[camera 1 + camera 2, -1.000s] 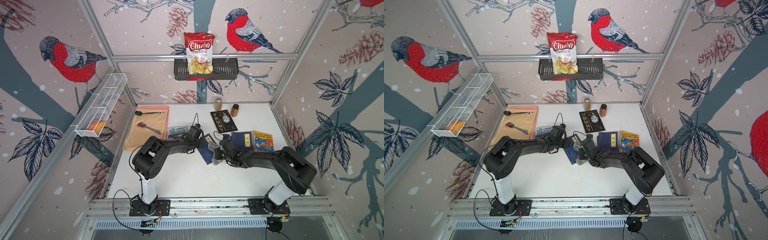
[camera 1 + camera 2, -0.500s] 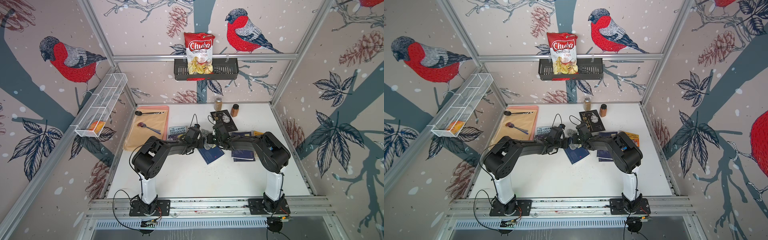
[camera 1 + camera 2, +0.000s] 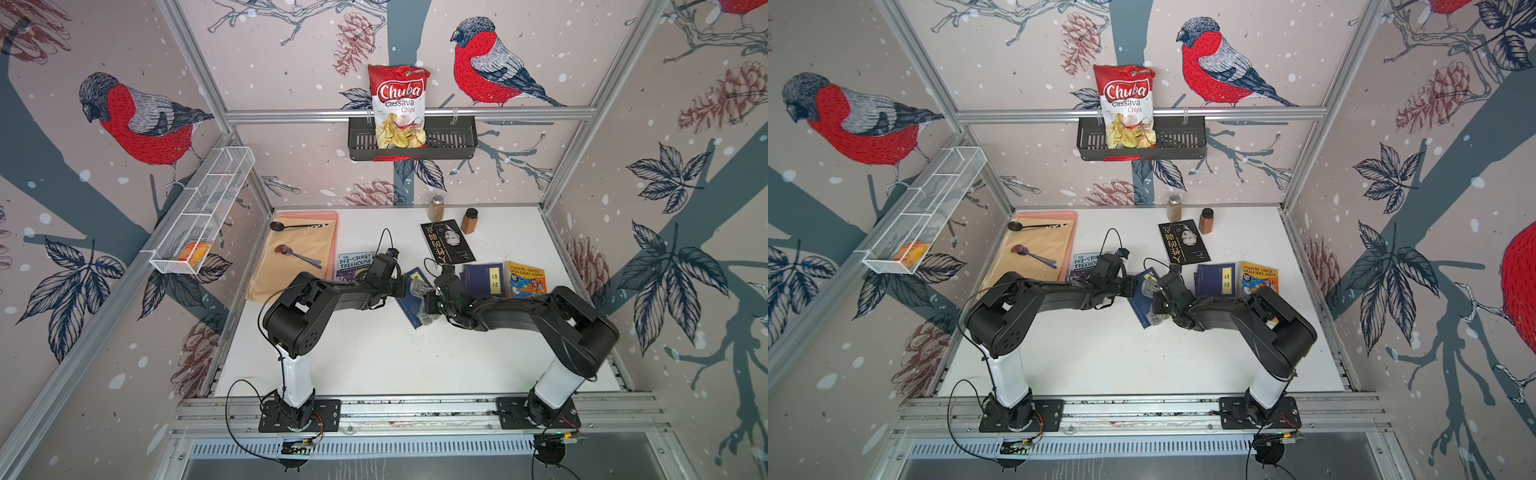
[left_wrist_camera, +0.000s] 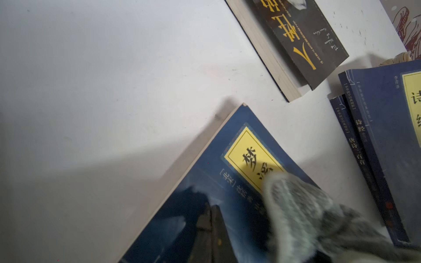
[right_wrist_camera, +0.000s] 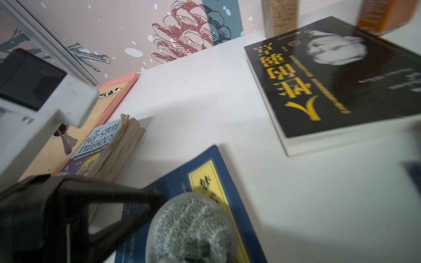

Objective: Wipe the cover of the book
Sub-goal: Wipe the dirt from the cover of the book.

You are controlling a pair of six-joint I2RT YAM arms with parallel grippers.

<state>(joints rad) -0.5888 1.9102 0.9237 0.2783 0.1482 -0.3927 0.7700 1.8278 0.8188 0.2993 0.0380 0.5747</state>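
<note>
A dark blue book (image 3: 409, 309) with a yellow title label lies at an angle in the middle of the white table, seen in both top views (image 3: 1142, 309). My left gripper (image 3: 400, 286) is shut, its closed fingertips (image 4: 211, 227) pressing on the cover near the left edge. My right gripper (image 3: 432, 300) is shut on a grey knitted cloth (image 3: 417, 286). The bunched cloth (image 5: 191, 227) rests on the cover over part of the yellow label (image 4: 248, 157). It hides the right jaws in the right wrist view.
A black book (image 3: 448, 247) lies behind, a Treehouse book (image 3: 353, 264) to the left, and a blue book stack (image 3: 484, 279) and orange book (image 3: 525, 277) to the right. Two spice jars (image 3: 436, 208) stand at the back. A cutting board (image 3: 299, 266) holds spoons.
My right arm swept the cloth toward the far end of the blue book half a second ago and has now pulled it back toward the near end. The left gripper stays pressed on the book.
</note>
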